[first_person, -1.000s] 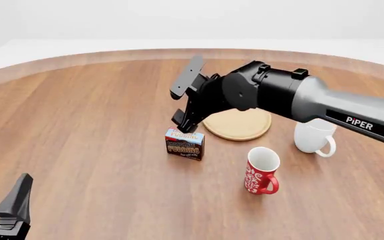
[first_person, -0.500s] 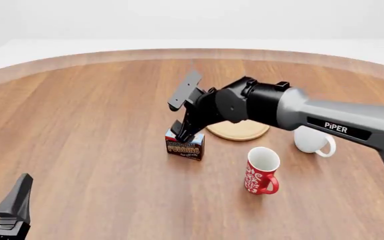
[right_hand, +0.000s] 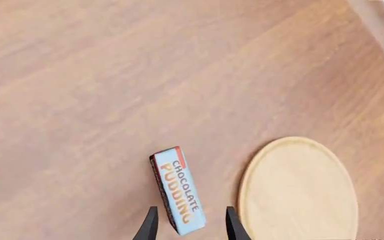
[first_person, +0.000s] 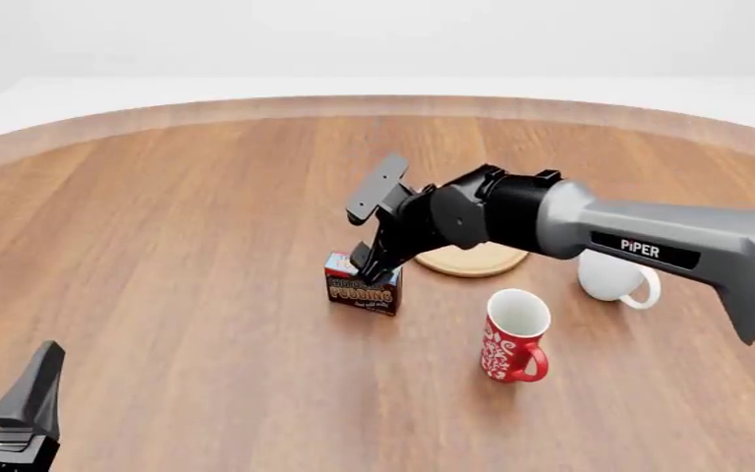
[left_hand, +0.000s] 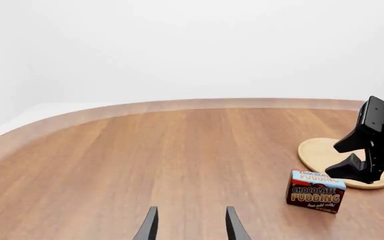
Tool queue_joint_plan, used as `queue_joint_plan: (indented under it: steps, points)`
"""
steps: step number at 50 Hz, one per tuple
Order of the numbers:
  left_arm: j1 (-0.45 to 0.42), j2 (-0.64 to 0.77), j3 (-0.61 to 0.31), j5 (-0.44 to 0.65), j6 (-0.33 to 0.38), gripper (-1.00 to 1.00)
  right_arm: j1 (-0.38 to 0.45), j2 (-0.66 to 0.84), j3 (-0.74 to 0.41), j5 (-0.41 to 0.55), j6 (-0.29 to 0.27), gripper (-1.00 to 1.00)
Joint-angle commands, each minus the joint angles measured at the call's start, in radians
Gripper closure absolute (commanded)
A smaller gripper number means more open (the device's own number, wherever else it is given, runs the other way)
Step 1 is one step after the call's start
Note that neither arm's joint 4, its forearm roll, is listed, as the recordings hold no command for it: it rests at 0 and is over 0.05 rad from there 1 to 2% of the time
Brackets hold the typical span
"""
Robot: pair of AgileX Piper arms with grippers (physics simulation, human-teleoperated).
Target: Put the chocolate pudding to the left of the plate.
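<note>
Standing upright on the wooden counter [first_person: 194,295], the chocolate pudding [first_person: 362,283] sits just beside the plate [first_person: 476,261], on its left in the front view, apart from its rim. Right claw [first_person: 370,264] hangs directly above the carton, fingers spread to either side of its top, not pinching it. Left claw [left_hand: 189,227] rests low at the near left edge, well apart, fingers spread. Red mug [first_person: 514,335] and white mug [first_person: 616,277] stand right of the plate.

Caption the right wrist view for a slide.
Open right gripper poised over the brown chocolate pudding carton, beside the round light-wood plate.
</note>
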Motion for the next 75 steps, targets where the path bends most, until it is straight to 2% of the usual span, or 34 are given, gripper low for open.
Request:
queue_joint_plan:
  steps: [1,24,75]
  points:
    - [0.0,0.0,0.0,0.0,0.0,-1.0,-0.006,0.023,-0.001,-0.015,0.008,-1.0]
    - [0.0,0.0,0.0,0.0,0.0,-1.0,0.017,0.068,-0.014,-0.037,0.031,-1.0]
    - [0.0,0.0,0.0,0.0,0.0,-1.0,0.004,0.119,0.006,-0.079,0.05,-1.0]
